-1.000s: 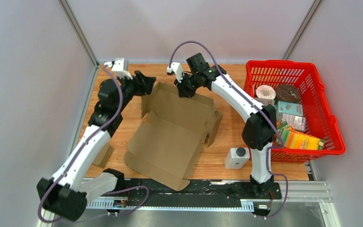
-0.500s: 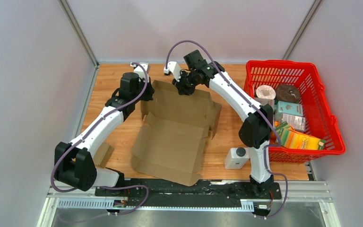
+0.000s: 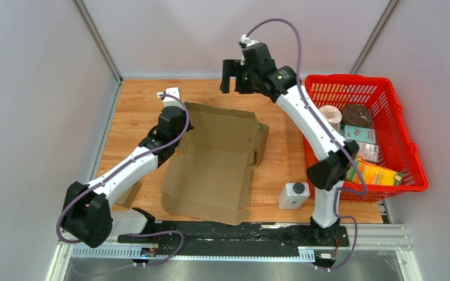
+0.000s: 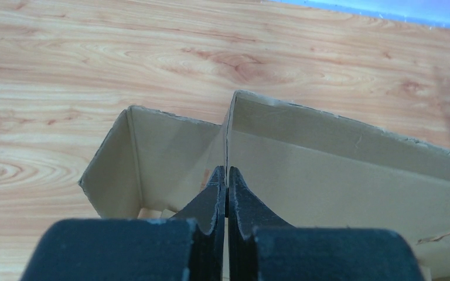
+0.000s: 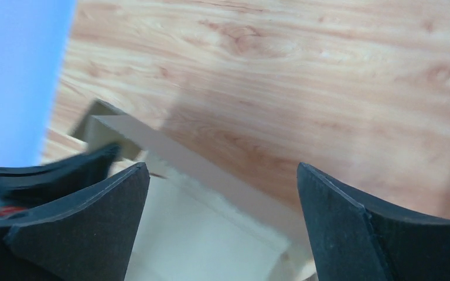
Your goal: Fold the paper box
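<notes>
The brown paper box (image 3: 214,161) lies half open mid-table, its back wall and side flaps raised. My left gripper (image 3: 183,125) sits at the box's back left corner. In the left wrist view that gripper (image 4: 227,177) is shut on the thin top edge of an upright wall of the box (image 4: 334,170). My right gripper (image 3: 230,78) hangs open in the air above the table's back edge, clear of the box. In the right wrist view its jaws (image 5: 220,175) stand wide apart, with nothing between them and the box's back wall (image 5: 199,175) blurred below.
A red basket (image 3: 410,158) full of groceries stands at the right. A white bottle (image 3: 293,195) stands to the left of it, near the right arm's base. A small cardboard piece (image 3: 130,192) lies under the left arm. Grey walls enclose the wooden table (image 3: 135,114).
My right gripper let go of the box's back wall, opened wide and rose toward the back. My left gripper came down at the box's back left corner and shut on its wall.
</notes>
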Controlling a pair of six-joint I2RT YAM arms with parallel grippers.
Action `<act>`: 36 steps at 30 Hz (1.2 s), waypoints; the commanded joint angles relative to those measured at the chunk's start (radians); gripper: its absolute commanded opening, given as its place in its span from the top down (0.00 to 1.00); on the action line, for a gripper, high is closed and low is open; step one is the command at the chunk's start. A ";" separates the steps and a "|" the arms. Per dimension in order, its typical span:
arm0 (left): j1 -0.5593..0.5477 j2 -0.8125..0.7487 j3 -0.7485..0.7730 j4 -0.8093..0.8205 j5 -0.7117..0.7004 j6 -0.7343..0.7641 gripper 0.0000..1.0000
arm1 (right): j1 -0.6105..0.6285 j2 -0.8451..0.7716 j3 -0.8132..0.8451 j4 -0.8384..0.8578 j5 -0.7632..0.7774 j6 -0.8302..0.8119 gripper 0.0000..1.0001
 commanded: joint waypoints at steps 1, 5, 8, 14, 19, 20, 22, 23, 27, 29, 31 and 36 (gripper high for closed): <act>-0.031 -0.036 -0.011 0.090 -0.118 -0.084 1.00 | 0.017 -0.177 -0.133 0.086 0.026 0.556 0.00; -0.037 -0.045 -0.031 0.102 -0.111 -0.079 1.00 | 0.032 -0.217 -0.271 0.147 -0.123 0.927 0.00; -0.037 -0.062 -0.068 0.131 -0.118 -0.072 1.00 | 0.086 -0.248 -0.383 0.213 -0.009 1.139 0.00; -0.037 -0.114 -0.145 0.194 -0.111 -0.062 1.00 | 0.130 -0.119 -0.317 0.179 0.058 1.363 0.01; -0.037 -0.168 -0.212 0.251 -0.102 -0.052 1.00 | 0.133 -0.084 -0.374 0.238 0.111 1.449 0.29; -0.037 -0.175 -0.224 0.258 -0.099 -0.052 1.00 | 0.133 -0.082 -0.384 0.244 0.110 1.454 0.34; -0.037 -0.188 -0.248 0.286 -0.094 -0.044 1.00 | 0.135 -0.081 -0.412 0.296 0.104 1.460 0.46; -0.037 -0.191 -0.255 0.295 -0.082 -0.041 1.00 | 0.135 -0.078 -0.423 0.303 0.102 1.460 0.49; -0.037 -0.197 -0.271 0.332 -0.040 -0.035 1.00 | 0.133 -0.073 -0.449 0.331 0.091 1.457 0.67; -0.037 -0.203 -0.278 0.335 -0.016 -0.032 1.00 | 0.132 -0.074 -0.472 0.345 0.087 1.440 0.73; -0.037 -0.217 -0.283 0.328 -0.002 -0.023 0.97 | 0.127 -0.082 -0.498 0.379 0.078 1.428 0.80; -0.035 -0.345 -0.252 0.121 0.055 0.000 0.51 | 0.104 -0.137 -0.649 0.562 0.024 1.350 0.91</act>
